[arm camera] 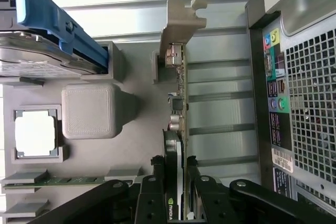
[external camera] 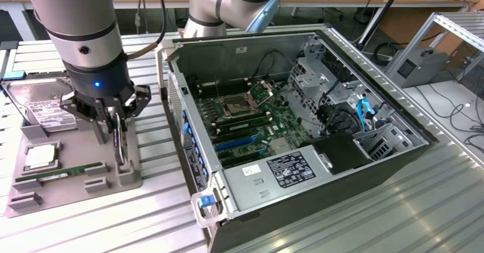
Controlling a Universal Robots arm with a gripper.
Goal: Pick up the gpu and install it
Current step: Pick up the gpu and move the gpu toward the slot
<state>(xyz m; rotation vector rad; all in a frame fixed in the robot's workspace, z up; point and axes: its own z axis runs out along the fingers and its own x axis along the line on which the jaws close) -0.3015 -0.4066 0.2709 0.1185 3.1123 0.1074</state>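
Black gripper (external camera: 117,122) (arm camera: 174,163) is narrowed onto the thin dark rectangular gpu card (external camera: 121,151) (arm camera: 176,109), w/ fingers (arm camera: 156,167) against both flat faces. Card stands on edge directly under the gripper, silver bracket at the end away from the fingers, bottom edge seated in the grey plastic holder tray (external camera: 56,197) on the ribbed metal tabletop (external camera: 340,207). Open black pc tower case (external camera: 226,54) lies just beside the gripper; silver hard drive w/ white label (external camera: 42,105) is on the gripper's opposite side, same tray.

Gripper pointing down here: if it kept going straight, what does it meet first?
The gpu, standing on edge in the gray holder right under the gripper; they already touch.
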